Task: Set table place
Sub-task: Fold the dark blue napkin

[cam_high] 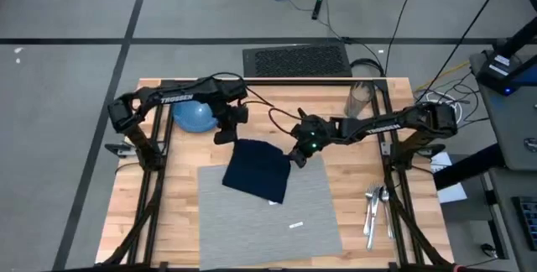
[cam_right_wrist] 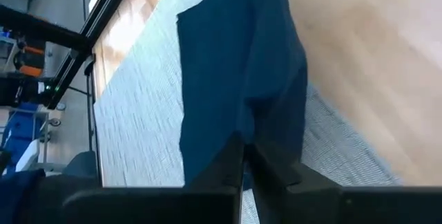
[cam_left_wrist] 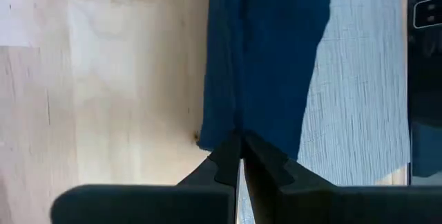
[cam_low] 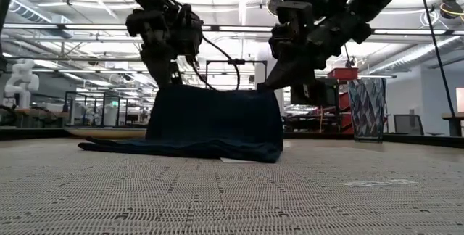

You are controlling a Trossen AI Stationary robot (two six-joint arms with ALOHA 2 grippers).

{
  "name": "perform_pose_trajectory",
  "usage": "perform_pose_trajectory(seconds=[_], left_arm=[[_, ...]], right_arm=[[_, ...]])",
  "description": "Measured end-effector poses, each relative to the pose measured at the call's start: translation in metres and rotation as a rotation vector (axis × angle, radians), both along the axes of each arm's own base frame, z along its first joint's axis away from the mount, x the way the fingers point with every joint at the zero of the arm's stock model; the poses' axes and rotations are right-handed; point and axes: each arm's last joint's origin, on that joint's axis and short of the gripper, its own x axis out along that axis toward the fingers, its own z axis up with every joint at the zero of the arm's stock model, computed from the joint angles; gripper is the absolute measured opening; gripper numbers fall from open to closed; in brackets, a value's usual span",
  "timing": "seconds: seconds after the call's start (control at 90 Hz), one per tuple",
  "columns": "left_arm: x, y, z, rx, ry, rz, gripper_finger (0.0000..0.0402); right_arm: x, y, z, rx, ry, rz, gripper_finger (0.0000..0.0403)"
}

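With both jaws pinched on the top corners of the napkin, left and right, it hangs over the mat's far edge on the desk; uneven release could leave it crumpled or off the mat.

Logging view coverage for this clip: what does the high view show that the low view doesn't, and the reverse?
Only the high view shows the blue dish and the cutlery on the table. Only the low view shows the napkin hanging lifted off the placemat. Both show the left end effector and the right end effector pinching the napkin's corners.
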Motion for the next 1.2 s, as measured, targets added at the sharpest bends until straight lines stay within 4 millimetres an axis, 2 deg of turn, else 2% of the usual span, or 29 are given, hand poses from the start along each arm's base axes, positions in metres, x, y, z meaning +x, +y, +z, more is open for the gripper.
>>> perform_pose_trajectory(seconds=[0.156,0.522,0.7,0.933,1.2], left_arm=[[-0.006,-0.005,0.003,-0.018,-0.005,-0.005,0.0000],[-0.008,-0.039,-0.024,-0.061,0.073,-0.105,0.0000],[-0.006,-0.049,-0.034,-0.062,0.072,-0.109,0.0000],[-0.006,-0.058,-0.042,-0.061,0.089,-0.131,0.0000],[-0.006,-0.058,-0.042,-0.053,0.078,-0.139,0.0000]], right_arm=[[0.000,0.006,0.000,0.007,0.002,0.018,0.0000],[0.001,0.024,0.000,0.023,0.000,0.091,0.0000],[0.001,0.033,-0.001,0.019,0.002,0.124,0.0000],[0.010,0.046,-0.012,0.033,-0.010,0.158,0.0000],[0.018,0.065,-0.034,0.050,0.009,0.202,0.0000]])
